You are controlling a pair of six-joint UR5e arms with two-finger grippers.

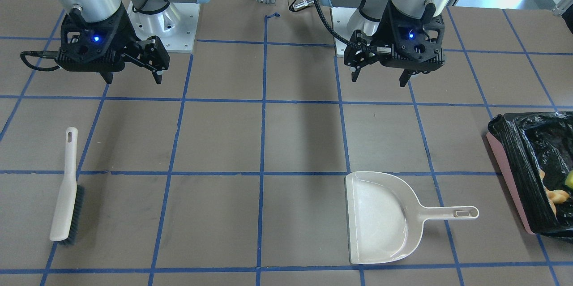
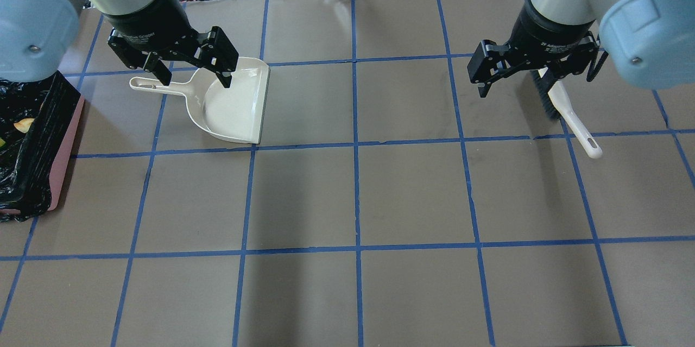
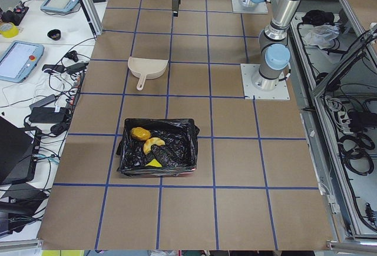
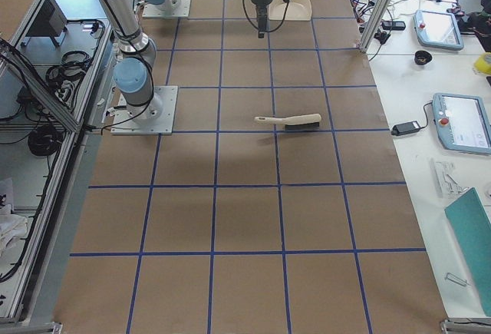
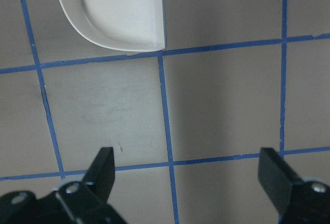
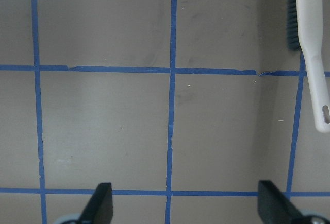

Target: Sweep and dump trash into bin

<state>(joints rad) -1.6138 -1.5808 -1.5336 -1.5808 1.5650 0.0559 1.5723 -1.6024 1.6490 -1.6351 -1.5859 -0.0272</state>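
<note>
Found both grippers nearest the robot, raised off the table (image 1: 295, 143) and well apart from each other. Noted the left gripper (image 1: 380, 76) with jaws spread wide and nothing between them. Noted the right gripper (image 1: 133, 78) likewise spread and empty. Farther out, logged the beige dustpan (image 1: 380, 219) lying flat on the left half, pan bare, handle pointing left toward the bin (image 1: 510, 165). Logged the brush (image 1: 67, 187) on the right half at much the same depth, lying on the table, touched by neither gripper. Placed the bin at the far left end, apart from the dustpan, black bag (image 1: 532, 143) folded over its pink wall. Counted the trash (image 3: 140, 133) inside, three pieces resting on the bag. Judged the sweeping and dumping done, with only a clean retreat left. Feared clipping the dustpan handle on a low pass of the left arm and skating the light plastic across the table. Feared snagging the loose bag on the same pass, dragging or tipping the bin and spilling pieces back out. Feared, less so, landing the right gripper on the brush in any careless descent.
</note>
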